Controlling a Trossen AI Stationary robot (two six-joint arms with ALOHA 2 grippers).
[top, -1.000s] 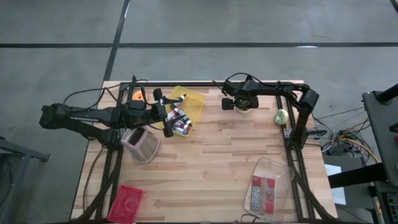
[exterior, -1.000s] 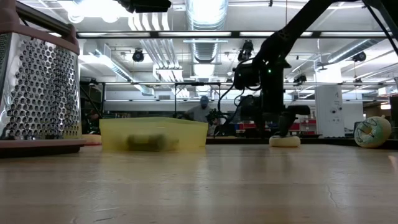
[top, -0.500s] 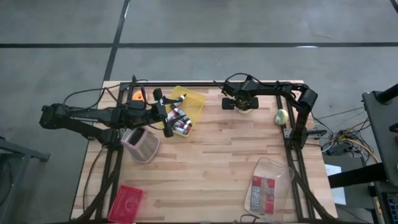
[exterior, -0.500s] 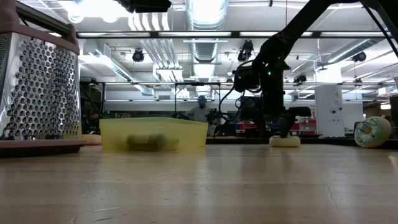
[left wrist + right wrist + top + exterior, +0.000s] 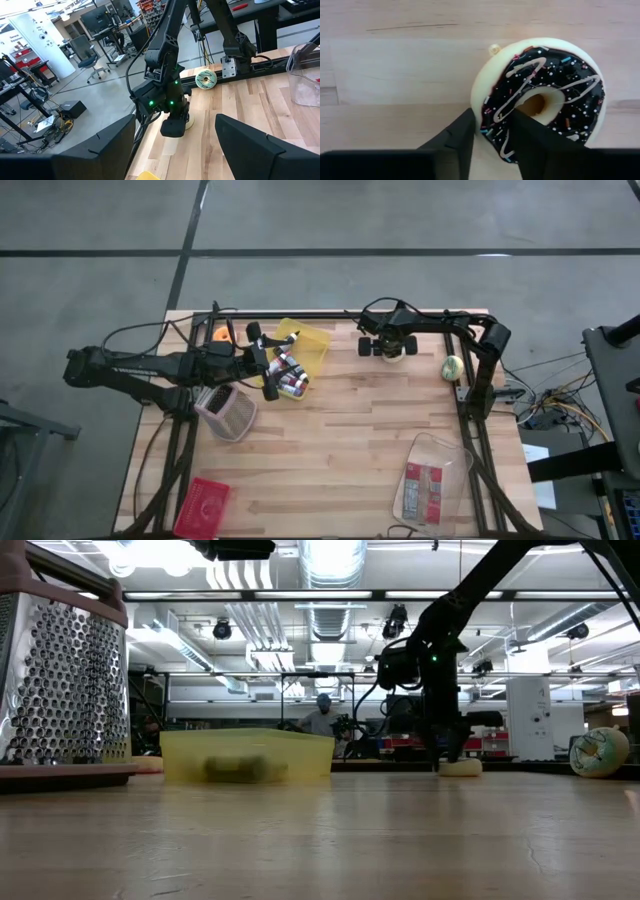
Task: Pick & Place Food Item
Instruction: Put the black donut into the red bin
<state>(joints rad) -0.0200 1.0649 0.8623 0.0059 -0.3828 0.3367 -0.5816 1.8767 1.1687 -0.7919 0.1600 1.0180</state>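
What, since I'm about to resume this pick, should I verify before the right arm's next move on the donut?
1. Right gripper down at the chocolate-iced ring donut: ok.
2. Donut lying flat on the wooden table, icing up: ok.
3. Donut secured for lifting: cannot tell.
4. Green patterned donut clear of the chocolate-iced one: ok.
5. Left gripper, open, parked away by the yellow plastic bin: ok.
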